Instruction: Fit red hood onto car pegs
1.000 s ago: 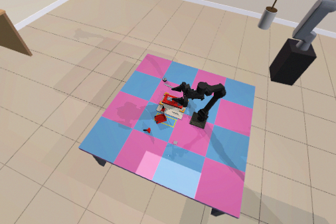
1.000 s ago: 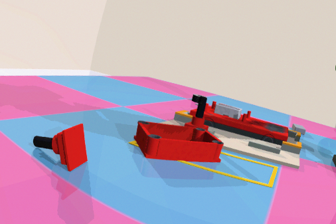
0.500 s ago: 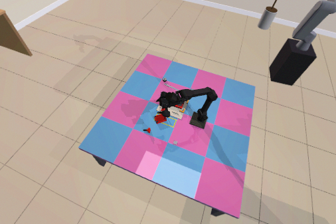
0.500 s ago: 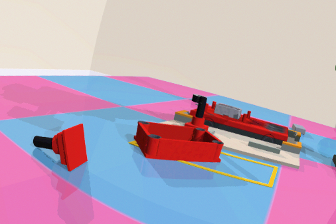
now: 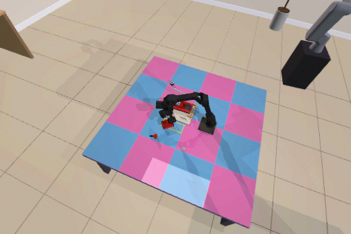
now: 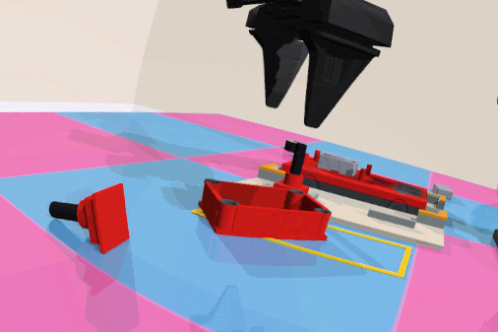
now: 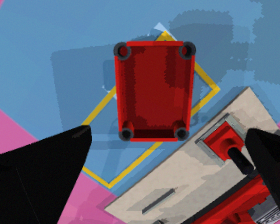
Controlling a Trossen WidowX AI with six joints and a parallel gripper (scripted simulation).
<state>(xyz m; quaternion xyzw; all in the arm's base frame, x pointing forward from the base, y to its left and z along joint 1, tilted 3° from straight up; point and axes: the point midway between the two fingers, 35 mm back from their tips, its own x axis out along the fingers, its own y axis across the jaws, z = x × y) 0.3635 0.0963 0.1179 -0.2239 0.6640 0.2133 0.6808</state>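
The red hood (image 5: pixel 168 124) (image 6: pixel 276 226) (image 7: pixel 153 90) lies roof down, its hollow side and grey-rimmed corner holes facing up, partly over a yellow outline (image 6: pixel 404 262) (image 7: pixel 98 108). The red car chassis (image 6: pixel 389 189) sits in the beige jig (image 5: pixel 182 118) (image 6: pixel 418 234) (image 7: pixel 136 200) beside it. The grey engine block (image 6: pixel 338 164) is on its deck, with red pegs showing around it. My gripper (image 5: pixel 167 117) (image 6: pixel 292 115) (image 7: pixel 169 135) is open and empty, pointing down above the hood. In the wrist view the hood lies ahead of the fingertips, between their lines. The arm partly hides the chassis in the top view.
A red piece with a black post (image 6: pixel 297 160) (image 7: pixel 239 160) stands at the jig's near end, close to the hood. Another red piece with a black handle (image 5: pixel 155 136) (image 6: pixel 113 219) lies on its side. A small grey block (image 5: pixel 183 149) and a dark round part (image 5: pixel 171 83) lie farther off.
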